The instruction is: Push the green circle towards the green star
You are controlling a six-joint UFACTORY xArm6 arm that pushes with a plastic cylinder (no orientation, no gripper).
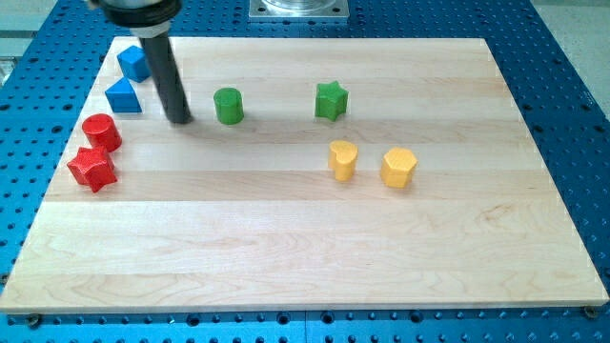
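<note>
The green circle [228, 105] stands on the wooden board [305, 238] in the upper middle-left. The green star [331, 101] stands to its right at about the same height, a clear gap apart. My tip [179, 121] rests on the board just left of the green circle, a short gap away and not touching it. The dark rod rises from the tip toward the view's top left.
A blue cube [134, 63] and a blue triangle [124, 96] sit at the upper left, left of the rod. A red cylinder [101, 131] and a red star [92, 169] sit below them. A yellow heart [342, 160] and a yellow hexagon [399, 168] lie below the green star.
</note>
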